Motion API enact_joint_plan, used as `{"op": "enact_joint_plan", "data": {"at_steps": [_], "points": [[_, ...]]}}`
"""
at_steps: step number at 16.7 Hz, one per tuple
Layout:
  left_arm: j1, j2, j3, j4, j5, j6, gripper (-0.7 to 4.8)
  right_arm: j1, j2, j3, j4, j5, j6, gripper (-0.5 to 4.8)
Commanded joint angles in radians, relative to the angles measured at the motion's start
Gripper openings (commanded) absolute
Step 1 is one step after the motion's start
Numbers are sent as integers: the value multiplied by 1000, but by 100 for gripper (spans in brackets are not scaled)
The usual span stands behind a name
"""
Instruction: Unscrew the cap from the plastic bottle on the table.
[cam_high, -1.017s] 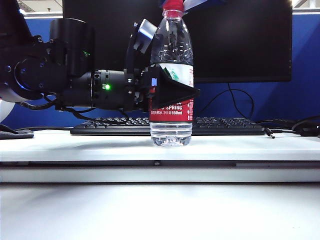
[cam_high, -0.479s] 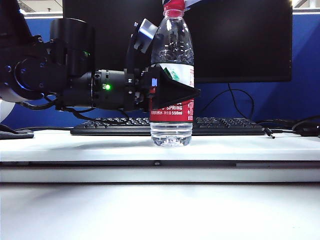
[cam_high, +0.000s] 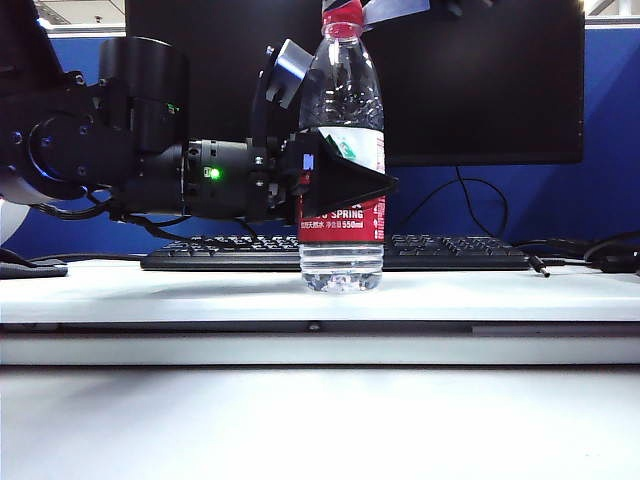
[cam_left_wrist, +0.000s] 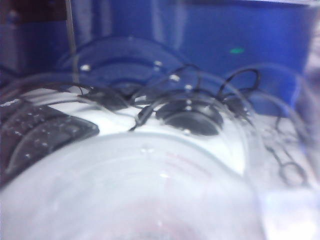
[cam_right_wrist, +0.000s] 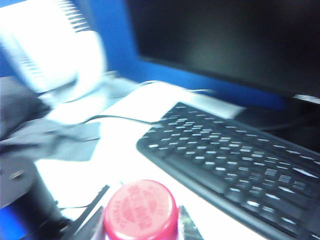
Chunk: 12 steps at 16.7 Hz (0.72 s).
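The plastic bottle (cam_high: 342, 160) stands at the frame's centre on the table (cam_high: 150, 290), clamped at its label by the left gripper (cam_high: 335, 183). At top centre, the right gripper (cam_right_wrist: 141, 227) apparently pinches the cap (cam_high: 345, 17); a glancing hold could slip and tilt the bottle.

Bottle (cam_high: 342, 160) on table (cam_high: 150, 290), before keyboard (cam_high: 450, 252)

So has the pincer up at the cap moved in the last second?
Yes. The right pincer at the cap has turned a little, nearly on the spot.
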Motion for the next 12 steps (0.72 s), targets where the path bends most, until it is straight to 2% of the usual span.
{"op": "enact_joint_plan", "data": {"at_steps": [1, 5, 12], "points": [[-3, 6, -3, -27, 10, 11, 272, -85, 0, 3, -19, -278, 2, 167], [-3, 6, -3, -27, 10, 11, 272, -166, 3, 3, -25, -478, -38, 167], [-3, 6, -3, -27, 9, 11, 272, -217, 37, 3, -8, -537, -106, 168]]}}
